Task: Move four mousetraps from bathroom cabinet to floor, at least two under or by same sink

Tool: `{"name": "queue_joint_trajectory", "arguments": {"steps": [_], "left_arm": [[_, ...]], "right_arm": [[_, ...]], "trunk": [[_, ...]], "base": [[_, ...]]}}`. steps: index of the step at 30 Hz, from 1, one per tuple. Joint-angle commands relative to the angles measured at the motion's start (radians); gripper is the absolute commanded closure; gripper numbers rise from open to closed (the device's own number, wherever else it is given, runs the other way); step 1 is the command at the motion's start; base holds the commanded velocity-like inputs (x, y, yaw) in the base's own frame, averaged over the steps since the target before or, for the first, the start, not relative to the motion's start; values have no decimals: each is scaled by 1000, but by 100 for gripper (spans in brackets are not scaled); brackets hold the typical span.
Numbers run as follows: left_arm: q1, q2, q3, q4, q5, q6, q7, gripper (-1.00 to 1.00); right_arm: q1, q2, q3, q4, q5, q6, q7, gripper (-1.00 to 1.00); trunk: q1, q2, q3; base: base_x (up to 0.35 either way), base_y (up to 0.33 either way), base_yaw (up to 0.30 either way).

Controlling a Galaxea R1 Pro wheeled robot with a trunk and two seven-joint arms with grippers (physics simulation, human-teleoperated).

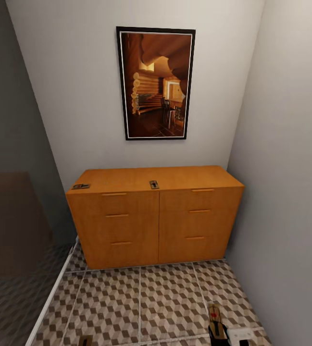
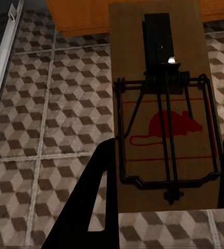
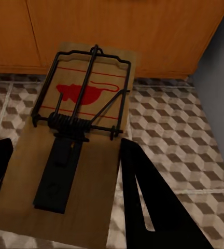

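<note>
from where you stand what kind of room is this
Probably a narrow tiled corner of a home, maybe a bathroom: cube-pattern floor tiles, an orange-brown wooden cabinet against the wall, and a framed picture above it.

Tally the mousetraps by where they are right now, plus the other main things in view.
Mousetraps on the cabinet top: 2 (left one, middle one)
Mousetraps held between fingers: 2 (left gripper's, right gripper's)
Cabinets: 1
Framed pictures: 1
Total: 6
</note>
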Motion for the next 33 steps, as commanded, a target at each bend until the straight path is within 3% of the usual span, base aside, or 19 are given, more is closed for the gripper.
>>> {"name": "queue_joint_trajectory", "arguments": {"steps": [1,9,25,33], "left_arm": [[0,0,-4,4,-2,-7,8,100],[3,4,-2,2,-2,-8,9,100],[3,0,-2,2,-1,-6,11,100],[3,2,-2,4,-1,-6,12,100]], "right_arm": [[-1,0,-4,1,6,-9,25,100],[-1,-2,-5,6,6,-43,64,100],[-1,0,-6,40,3,-46,58,100],[-1,0,-7,40,2,-46,37,100]], "trunk": [[0,-1,-1],[0,-1,-1],[0,-1,-1],[0,-1,-2]], "base": [[0,0,0],[0,0,0],[0,0,3],[0,0,151]]}}
